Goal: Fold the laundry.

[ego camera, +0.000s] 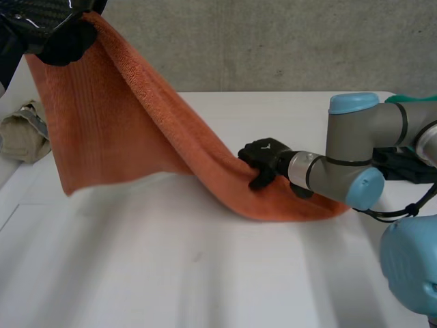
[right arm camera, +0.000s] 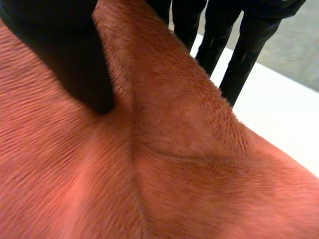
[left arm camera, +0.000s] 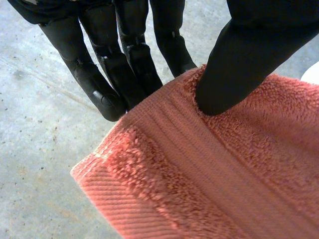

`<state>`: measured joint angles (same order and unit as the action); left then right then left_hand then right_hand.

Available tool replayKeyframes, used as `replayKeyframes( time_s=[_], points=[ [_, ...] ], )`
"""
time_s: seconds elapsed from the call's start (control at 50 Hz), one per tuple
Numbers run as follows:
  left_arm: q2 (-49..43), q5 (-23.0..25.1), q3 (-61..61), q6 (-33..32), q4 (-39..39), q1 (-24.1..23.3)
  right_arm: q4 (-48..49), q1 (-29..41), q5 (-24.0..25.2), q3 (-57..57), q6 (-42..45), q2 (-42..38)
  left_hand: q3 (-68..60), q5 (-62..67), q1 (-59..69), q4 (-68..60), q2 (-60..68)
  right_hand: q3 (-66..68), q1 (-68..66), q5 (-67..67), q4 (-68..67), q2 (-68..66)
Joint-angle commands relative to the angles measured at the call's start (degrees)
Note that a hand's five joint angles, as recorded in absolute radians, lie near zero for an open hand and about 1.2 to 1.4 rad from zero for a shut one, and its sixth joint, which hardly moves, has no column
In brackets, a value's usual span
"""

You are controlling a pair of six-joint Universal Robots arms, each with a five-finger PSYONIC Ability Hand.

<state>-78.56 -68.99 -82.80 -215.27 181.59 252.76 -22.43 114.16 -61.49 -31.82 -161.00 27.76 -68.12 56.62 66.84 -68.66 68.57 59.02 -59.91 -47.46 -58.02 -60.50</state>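
Left hand (ego camera: 60, 39) and right hand (ego camera: 263, 159) pinch the towel (ego camera: 116, 130), right arm (ego camera: 355, 154) hiding its end.

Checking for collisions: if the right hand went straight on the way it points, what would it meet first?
Probably the orange terry towel it pinches: the right hand points into its raised span, though depth is unclear.

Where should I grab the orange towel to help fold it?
Probably the loose bottom corner of the orange towel, coming from the table's near side. It hangs free, while the left hand pinches the top corner and the right hand pinches the low edge.
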Motion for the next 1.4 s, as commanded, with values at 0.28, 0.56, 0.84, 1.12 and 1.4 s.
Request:
replayKeyframes(
  time_s=[0.28,0.56,0.84,1.12,1.4],
  points=[
    [-21.53,-9.66,22.31,1.7,9.05,8.19,35.35,-0.69,-24.56,5.47,3.94,14.95,-11.88,13.38,13.16,-11.34,11.43,20.98,-20.09,-22.54,-21.98,-19.5],
    [-28.83,-11.18,6.63,4.43,11.23,4.94,33.33,-1.13,-15.51,-24.82,9.11,18.83,-11.88,13.38,13.16,-11.34,11.43,20.98,-20.09,-22.54,-21.98,-19.5],
    [-32.19,-10.2,-2.71,0.38,17.49,6.26,27.37,-3.06,-17.78,-33.39,9.57,17.5,-11.88,13.38,13.16,-11.34,11.43,-21.23,22.13,19.67,20.23,22.71],
    [-24.19,-6.86,-8.43,2.93,14.23,6.08,3.81,-7.72,-7.58,-18.02,22.56,18.04,-11.88,13.38,13.16,-11.34,11.43,-33.54,34.44,31.99,32.55,35.02],
    [-21.64,-6.51,-9.13,3.28,13.79,6.96,-6.57,-11.94,-10.67,-12.64,8.17,13.2,-11.88,13.38,13.16,-11.34,11.43,-27.33,28.22,25.77,26.33,28.8]
  ],
)
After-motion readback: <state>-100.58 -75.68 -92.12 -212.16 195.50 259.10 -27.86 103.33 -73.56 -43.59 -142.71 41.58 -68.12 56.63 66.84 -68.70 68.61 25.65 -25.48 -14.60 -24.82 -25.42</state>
